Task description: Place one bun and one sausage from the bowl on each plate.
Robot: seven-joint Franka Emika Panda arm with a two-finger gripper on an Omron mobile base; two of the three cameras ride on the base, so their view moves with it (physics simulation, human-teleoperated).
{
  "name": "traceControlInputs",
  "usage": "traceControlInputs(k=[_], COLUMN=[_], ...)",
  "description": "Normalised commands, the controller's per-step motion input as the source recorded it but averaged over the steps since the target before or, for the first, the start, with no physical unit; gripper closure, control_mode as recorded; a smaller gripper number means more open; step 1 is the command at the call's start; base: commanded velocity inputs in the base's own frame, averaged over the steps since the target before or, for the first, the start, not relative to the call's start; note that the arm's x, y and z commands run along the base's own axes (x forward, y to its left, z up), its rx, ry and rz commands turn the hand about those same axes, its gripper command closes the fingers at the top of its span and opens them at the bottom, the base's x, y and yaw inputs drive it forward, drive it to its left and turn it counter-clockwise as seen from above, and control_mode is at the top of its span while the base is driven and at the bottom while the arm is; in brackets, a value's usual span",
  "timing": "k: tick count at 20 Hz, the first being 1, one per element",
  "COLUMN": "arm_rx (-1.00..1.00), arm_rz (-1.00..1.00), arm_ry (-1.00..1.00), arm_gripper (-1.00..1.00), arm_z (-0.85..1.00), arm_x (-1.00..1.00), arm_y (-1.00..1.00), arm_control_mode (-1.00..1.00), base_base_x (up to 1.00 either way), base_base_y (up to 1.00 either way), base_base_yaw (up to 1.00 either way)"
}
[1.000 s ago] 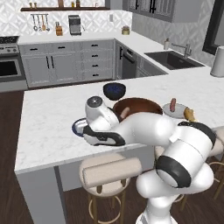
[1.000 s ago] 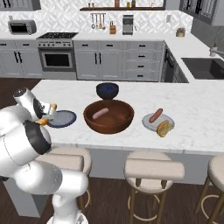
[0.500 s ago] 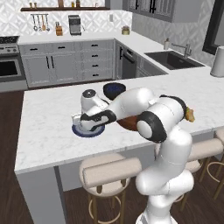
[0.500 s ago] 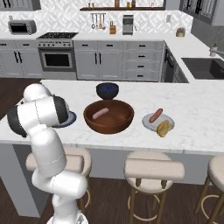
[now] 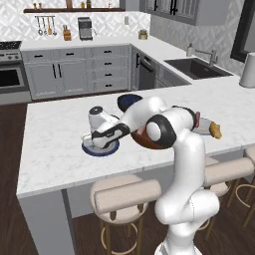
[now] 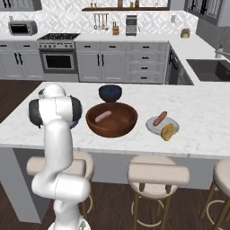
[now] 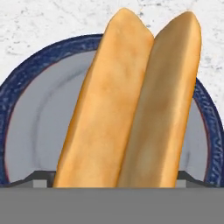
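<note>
Hand view: bun [image 7: 131, 100] close-up over the blue-rimmed plate [image 7: 26, 87]; can't tell if tool is pinching it. Left base view: tool [image 5: 102, 141] low over plate. Right base view: sausage [image 6: 103, 117] in bowl [image 6: 112, 119]; other plate [image 6: 152, 126] w/ bun+sausage, right.

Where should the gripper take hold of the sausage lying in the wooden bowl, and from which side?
Grip the sausage at its middle from straight above, jaws across its narrow width: it lies flat and slanted on the bowl floor, and the raised rim would hinder a sideways approach.
</note>
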Motion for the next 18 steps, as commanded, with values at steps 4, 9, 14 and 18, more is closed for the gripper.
traceControlInputs(k=[4,9,14,18], arm_rx=[-0.01,0.0,0.0,0.05], arm_rz=[0.0,0.0,0.0,0.0], arm_ry=[0.01,0.0,-0.01,-0.22], arm_gripper=[-1.0,-1.0,-1.0,-1.0], arm_z=[-0.12,0.0,0.01,0.71], arm_x=[0.26,-0.02,-0.32,-0.24], arm_y=[0.0,-0.25,-0.33,-0.3], arm_control_mode=[-1.0,-1.0,-1.0,-1.0], base_base_x=[0.0,0.0,0.0,0.0], base_base_y=[0.0,0.0,0.0,0.0], base_base_yaw=[0.0,0.0,0.0,0.0])
